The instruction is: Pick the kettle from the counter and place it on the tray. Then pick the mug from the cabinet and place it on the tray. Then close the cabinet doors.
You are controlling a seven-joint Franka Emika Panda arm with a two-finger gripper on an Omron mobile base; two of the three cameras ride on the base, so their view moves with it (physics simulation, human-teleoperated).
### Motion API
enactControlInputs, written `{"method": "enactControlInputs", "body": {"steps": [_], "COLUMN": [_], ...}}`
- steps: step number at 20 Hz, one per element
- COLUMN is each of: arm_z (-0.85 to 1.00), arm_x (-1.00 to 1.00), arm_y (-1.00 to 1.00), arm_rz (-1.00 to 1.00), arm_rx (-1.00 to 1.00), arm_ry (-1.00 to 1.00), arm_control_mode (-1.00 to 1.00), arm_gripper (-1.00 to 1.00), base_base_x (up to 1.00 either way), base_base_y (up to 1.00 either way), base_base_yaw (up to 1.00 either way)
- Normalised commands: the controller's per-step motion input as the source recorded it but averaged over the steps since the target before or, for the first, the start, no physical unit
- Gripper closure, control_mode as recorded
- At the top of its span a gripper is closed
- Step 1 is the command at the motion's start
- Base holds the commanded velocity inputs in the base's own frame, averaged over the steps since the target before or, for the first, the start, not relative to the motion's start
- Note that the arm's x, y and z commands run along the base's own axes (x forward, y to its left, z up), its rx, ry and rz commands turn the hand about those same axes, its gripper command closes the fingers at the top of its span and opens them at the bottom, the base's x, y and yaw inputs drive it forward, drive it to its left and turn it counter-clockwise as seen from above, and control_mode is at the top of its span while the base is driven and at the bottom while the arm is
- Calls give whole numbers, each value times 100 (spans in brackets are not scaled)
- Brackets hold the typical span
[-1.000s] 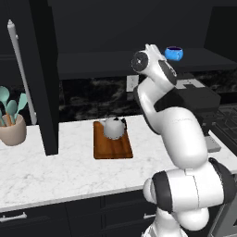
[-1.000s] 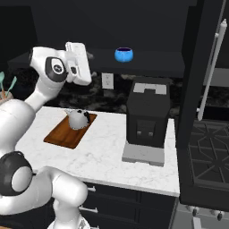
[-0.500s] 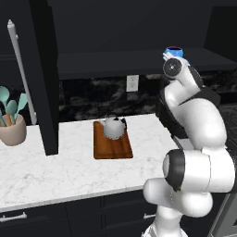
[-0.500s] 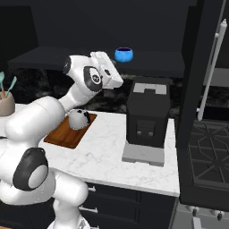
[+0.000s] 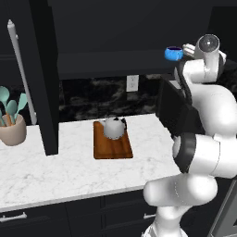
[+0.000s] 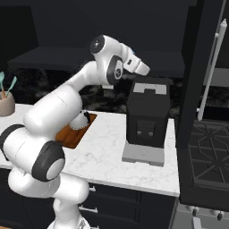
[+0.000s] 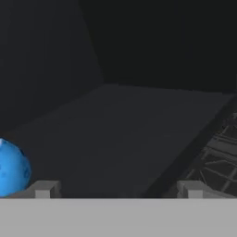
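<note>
The grey kettle [image 5: 114,127] stands on the reddish-brown tray [image 5: 112,147] on the white marble counter [image 5: 69,171]. The blue mug [image 5: 174,53] sits on the shelf of the open black cabinet [image 5: 115,62]. My gripper [image 5: 186,50] is up at shelf height, just right of the mug, and it is open with nothing in it. In the hand view the mug [image 7: 11,169] lies outside the left fingertip [image 7: 44,189], not between the jaws, and the dark shelf [image 7: 120,139] stretches ahead. From the right, the arm hides the mug; the gripper [image 6: 146,70] hangs above the coffee machine.
The open left cabinet door [image 5: 44,78] with its silver handle [image 5: 18,69] hangs over the counter. The right door [image 6: 203,67] stands open by the stove [image 6: 210,156]. A black coffee machine [image 6: 147,118] stands under the hand. A beige utensil pot [image 5: 13,129] sits far left.
The arm has swung from left of the mug, past under it, to its right side at shelf height. Kettle, tray and mug have not moved. The jaws stayed open.
</note>
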Motion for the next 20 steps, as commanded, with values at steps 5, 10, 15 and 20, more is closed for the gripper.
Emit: {"method": "enactControlInputs", "body": {"steps": [5,10,15,20], "arm_z": [11,0,-1,-16], "arm_x": [0,-1,-35,-61], "arm_y": [-12,0,2,24], "arm_rz": [30,48,36,3], "arm_rx": [-13,-12,-14,-2], "arm_ry": [31,6,-1,-11], "arm_control_mode": [-100,-100,-100,-100], "arm_gripper": [-100,-100,-100,-100], "base_base_x": [0,0,0,0], "base_base_y": [0,0,0,0], "base_base_yaw": [0,0,0,0]}}
